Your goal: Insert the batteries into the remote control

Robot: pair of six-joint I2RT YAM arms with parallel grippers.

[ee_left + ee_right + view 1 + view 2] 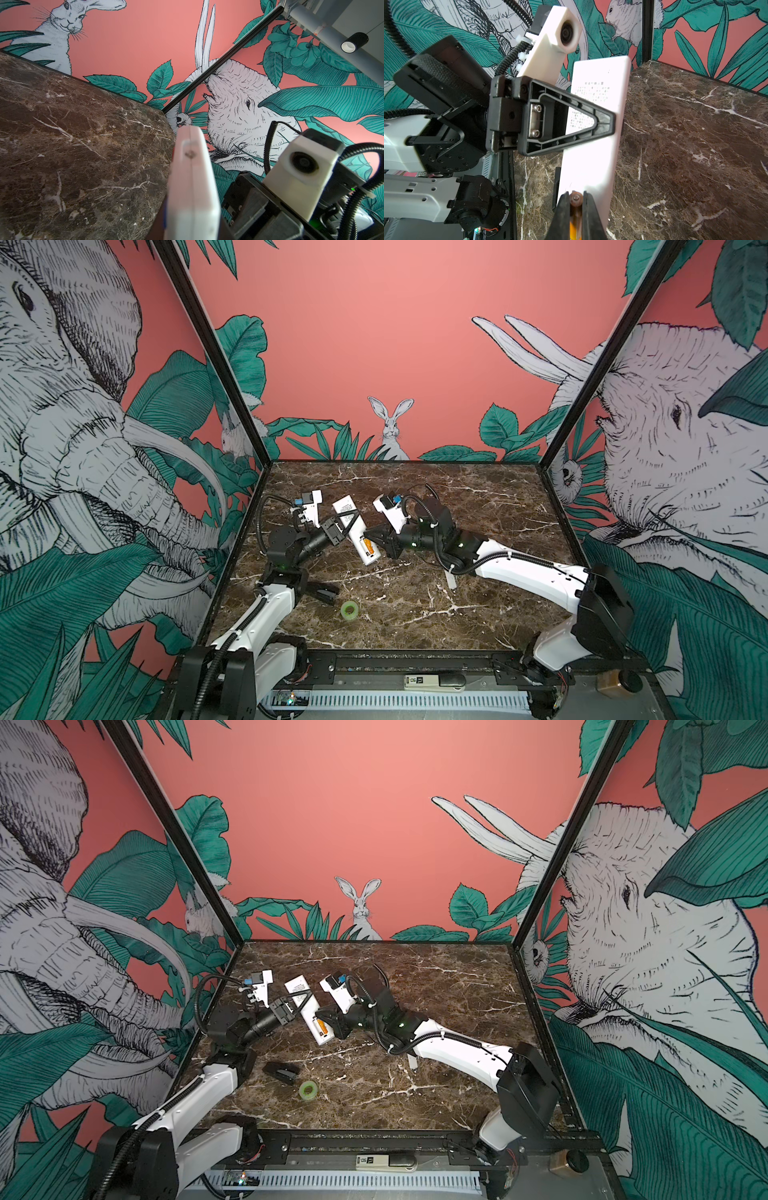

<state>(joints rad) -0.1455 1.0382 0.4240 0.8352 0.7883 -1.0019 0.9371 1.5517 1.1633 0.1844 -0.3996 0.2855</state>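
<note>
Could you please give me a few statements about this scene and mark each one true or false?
1. The left gripper is shut on the middle of the remote control. True.
2. The remote control's button side faces up. False: in both top views its plain white back, with printed text, faces up.
3. The right gripper pinches an orange battery at the remote control's end. True.
4. The green tape roll rests on the remote control. False: it lies on the table, apart from the remote control.
</note>
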